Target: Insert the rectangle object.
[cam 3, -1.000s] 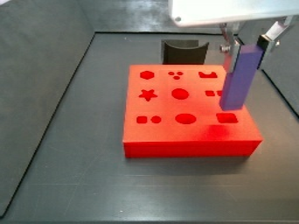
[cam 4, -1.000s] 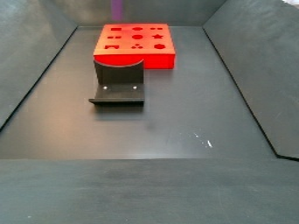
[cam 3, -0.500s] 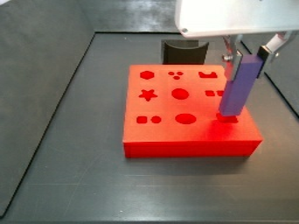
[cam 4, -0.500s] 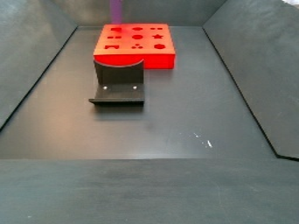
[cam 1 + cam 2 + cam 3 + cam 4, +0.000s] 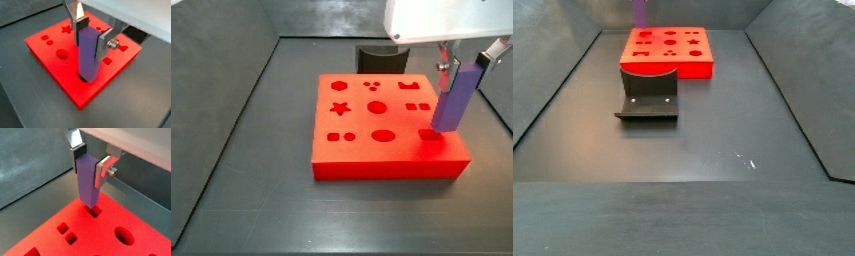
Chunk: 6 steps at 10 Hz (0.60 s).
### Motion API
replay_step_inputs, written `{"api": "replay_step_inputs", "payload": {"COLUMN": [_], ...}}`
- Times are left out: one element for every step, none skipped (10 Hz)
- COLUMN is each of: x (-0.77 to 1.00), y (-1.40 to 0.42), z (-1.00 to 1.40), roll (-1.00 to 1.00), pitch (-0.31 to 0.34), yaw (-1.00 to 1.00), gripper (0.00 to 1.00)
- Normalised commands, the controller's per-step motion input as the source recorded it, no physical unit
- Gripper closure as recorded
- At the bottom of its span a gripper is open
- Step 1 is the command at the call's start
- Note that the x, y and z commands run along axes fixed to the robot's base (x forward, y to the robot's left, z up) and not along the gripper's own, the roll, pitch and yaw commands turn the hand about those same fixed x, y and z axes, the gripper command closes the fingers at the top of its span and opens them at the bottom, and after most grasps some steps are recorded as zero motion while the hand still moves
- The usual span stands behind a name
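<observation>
The rectangle object is a long purple-blue bar [image 5: 456, 98], held upright. My gripper [image 5: 468, 62] is shut on its upper end, above the right side of the red block [image 5: 385, 162]. In both wrist views the silver fingers [image 5: 105, 44] clamp the bar [image 5: 88, 55] from two sides. Its lower end is right at a small rectangular hole [image 5: 95, 212] in the red block [image 5: 100, 235], near the block's edge. I cannot tell whether the end is inside the hole. In a side view only a bit of the bar [image 5: 641, 12] shows, above the block [image 5: 694, 68].
The red block [image 5: 67, 70] has several other shaped holes: star, circles, ovals, squares. The dark fixture [image 5: 648, 95] stands on the floor against one side of the block and shows behind it in a side view [image 5: 382, 55]. Grey walls enclose the dark floor [image 5: 714, 150].
My gripper has carried the bar a little to the right and slightly lower over the block. The bar's lower end now sits beside the rectangular hole's right edge in a side view.
</observation>
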Motion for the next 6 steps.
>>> {"api": "replay_step_inputs", "payload": {"x": [-0.15, -0.19, -0.11, 0.0, 0.09, 0.12], "y": [0.0, 0.0, 0.0, 0.0, -0.04, -0.05], "z": [-0.23, -0.2, -0.13, -0.07, -0.1, -0.1], "roll": [0.11, 0.12, 0.08, 0.04, 0.06, 0.07], "pitch": [0.0, 0.0, 0.0, 0.0, 0.0, 0.0], "yaw": [-0.11, -0.17, -0.13, -0.06, -0.08, -0.1], "gripper": [1.0, 1.0, 1.0, 1.0, 1.0, 1.0]}}
